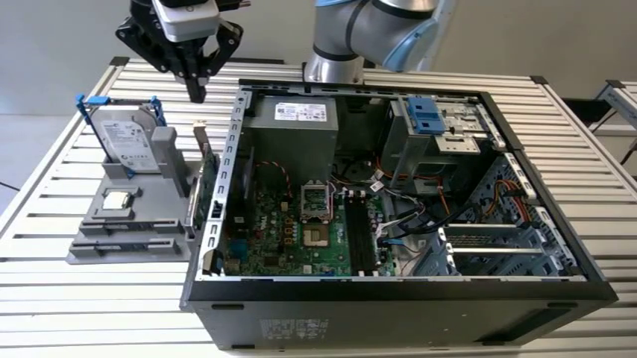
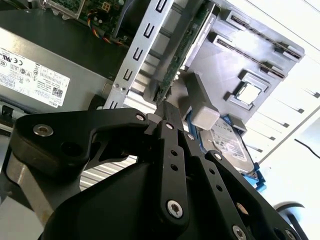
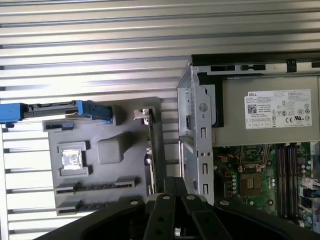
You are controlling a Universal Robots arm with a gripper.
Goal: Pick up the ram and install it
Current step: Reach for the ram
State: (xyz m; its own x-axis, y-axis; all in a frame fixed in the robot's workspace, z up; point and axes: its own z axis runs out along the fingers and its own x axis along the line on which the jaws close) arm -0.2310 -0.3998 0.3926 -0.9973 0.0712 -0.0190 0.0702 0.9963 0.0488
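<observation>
The ram (image 1: 208,183) lies in the two long low slots of the grey holder, and a thin dark-green expansion card stands on edge right beside the open computer case (image 1: 398,291). The second wrist view shows the card's (image 2: 182,47) edge running away from the fingers, and the first wrist view shows the card (image 3: 150,150) as a narrow line. My gripper (image 1: 196,93) hangs high near the card's far end, clear of it, fingers pointing down. The gripper (image 2: 167,114) looks shut with nothing between its fingers, and the same gripper (image 3: 173,182) sits next to the case wall.
The holder also carries a silver hard drive (image 1: 130,138) in a blue-tabbed frame and a small square CPU chip (image 1: 118,199). Inside the case lie the motherboard with dark memory slots (image 1: 359,239), a power supply (image 1: 294,130) and loose cables. The table is slatted metal.
</observation>
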